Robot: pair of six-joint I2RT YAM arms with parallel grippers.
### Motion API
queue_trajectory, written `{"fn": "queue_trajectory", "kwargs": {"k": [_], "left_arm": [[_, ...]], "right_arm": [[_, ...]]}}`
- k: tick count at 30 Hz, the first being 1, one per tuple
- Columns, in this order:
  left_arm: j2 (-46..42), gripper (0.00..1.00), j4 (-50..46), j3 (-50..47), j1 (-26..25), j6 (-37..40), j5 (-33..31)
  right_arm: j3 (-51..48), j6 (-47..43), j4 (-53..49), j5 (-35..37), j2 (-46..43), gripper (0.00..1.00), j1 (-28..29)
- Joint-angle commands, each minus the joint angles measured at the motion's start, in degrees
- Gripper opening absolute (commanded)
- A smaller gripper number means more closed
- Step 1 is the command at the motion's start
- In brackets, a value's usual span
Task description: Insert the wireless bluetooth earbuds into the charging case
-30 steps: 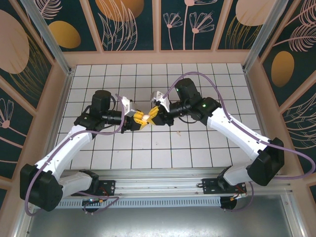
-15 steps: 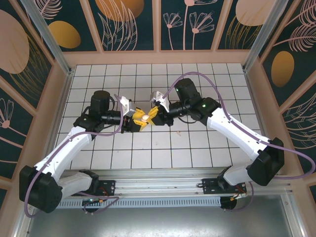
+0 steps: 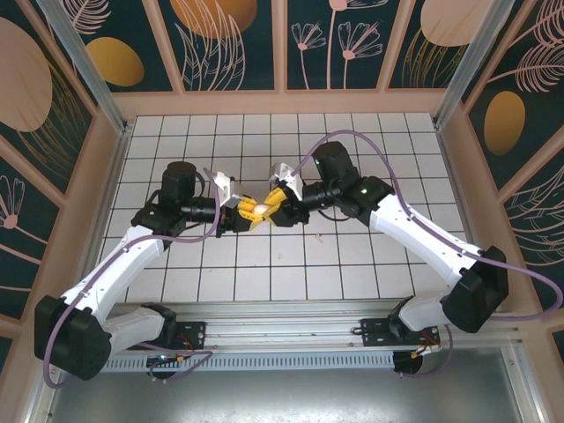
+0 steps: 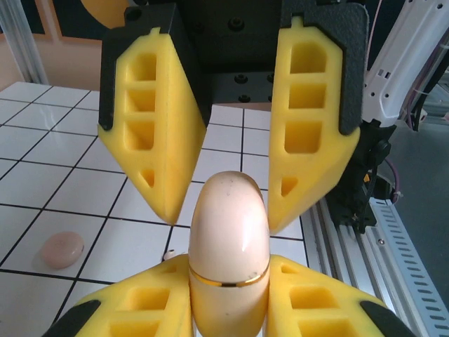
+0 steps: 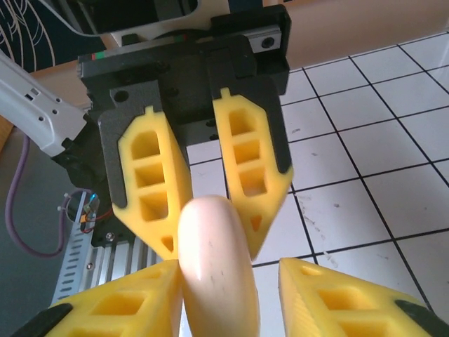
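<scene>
Left pincer (image 3: pixel 244 212) is reaching in from the left and clamping a small salmon-pink charging case (image 4: pixel 229 235) between its yellow foam pads (image 4: pixel 137 312), which are pressing on both sides of the case's lower half. The case is being held up above the white tiled desk (image 3: pixel 352 264), near the middle of it, and a thin gold line is running around its body. Right pincer (image 3: pixel 271 205) is facing in from the opposite side, nose to nose with the left one, and its jaws are standing partly open around the free end of the case. Seen from its own wrist camera, one of its pads (image 5: pixel 133 305) is lying against the case while the other is sitting apart from it with a clear gap, so it is not gripping. One small pink nub, looking like an earbud (image 4: pixel 62 249), is lying on the desk below and to one side of the pincers. Whether the case's lid is open, I cannot tell.
</scene>
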Motion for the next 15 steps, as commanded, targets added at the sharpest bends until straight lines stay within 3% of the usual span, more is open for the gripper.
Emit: {"fn": "queue_trajectory", "kwargs": {"k": [1,15], "left_arm": [[-1.07,0.24,1.24,-0.74,-0.12,0.87,1.35],[-1.46,0.24,2.30,-1.33,-0.21,0.22,1.88]], "right_arm": [[-2.41,3.69,6.55,2.76,-3.62,0.42,-2.30],[-7.06,7.97,12.37,2.64,-6.95,0.43,-5.76]]}}
